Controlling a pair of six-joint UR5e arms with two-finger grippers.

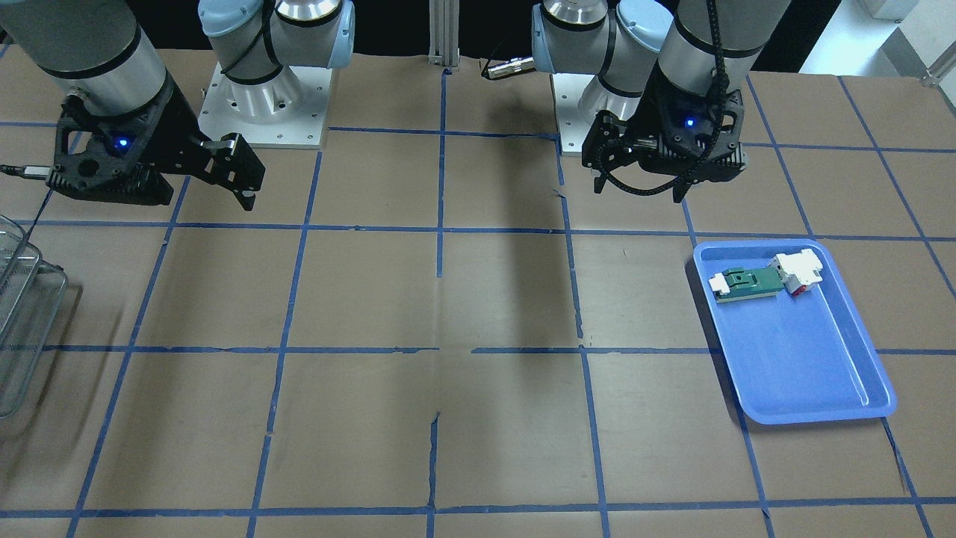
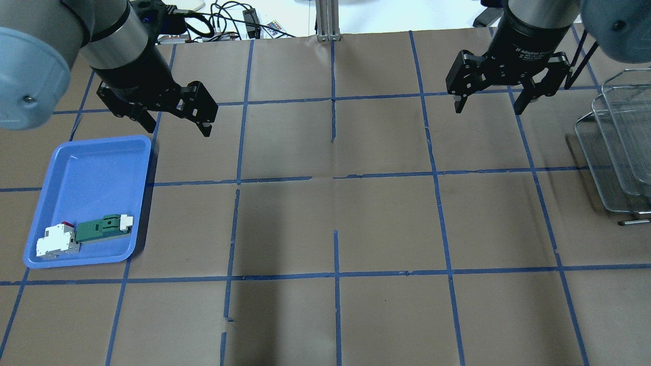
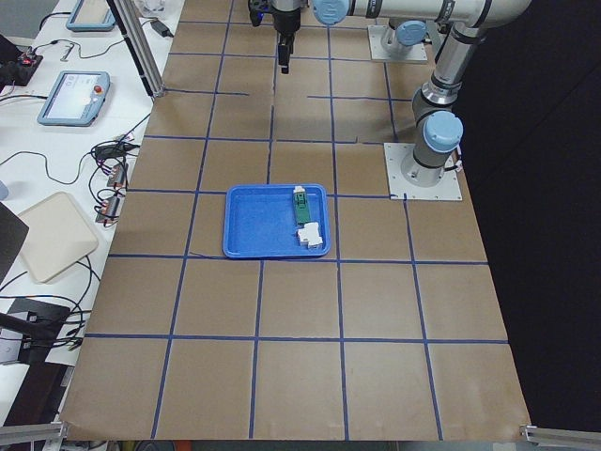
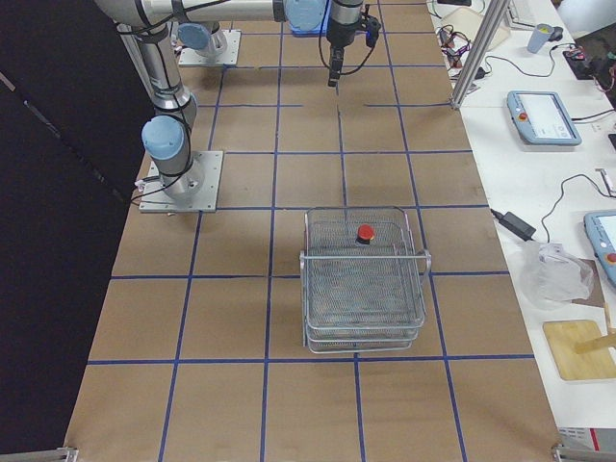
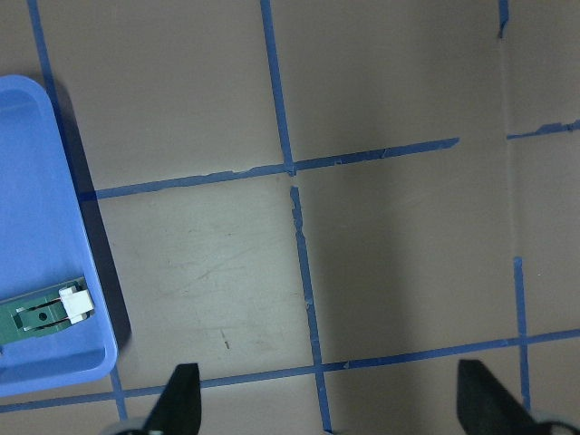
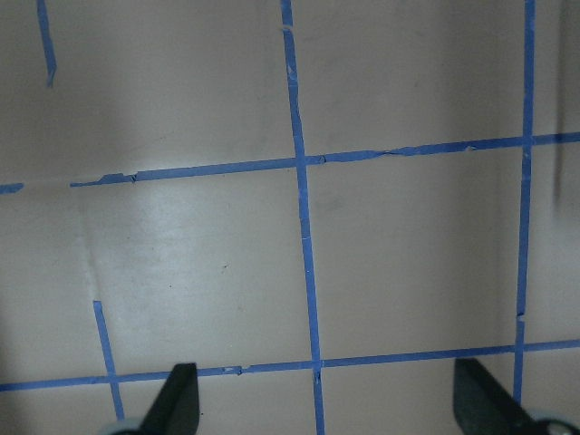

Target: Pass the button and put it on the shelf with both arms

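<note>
The red-capped black push-button (image 4: 366,233) apparently rests in the top basket of the silver wire-mesh shelf (image 4: 366,289), while the black left gripper (image 2: 178,129) and right gripper (image 2: 488,109) hang wide open and empty, away from the shelf, so placing looks done and only a retreat remains.

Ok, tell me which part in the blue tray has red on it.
The white block in a corner of the blue tray: a red bit shows on its edge. The flat part beside it is only green and white.
</note>
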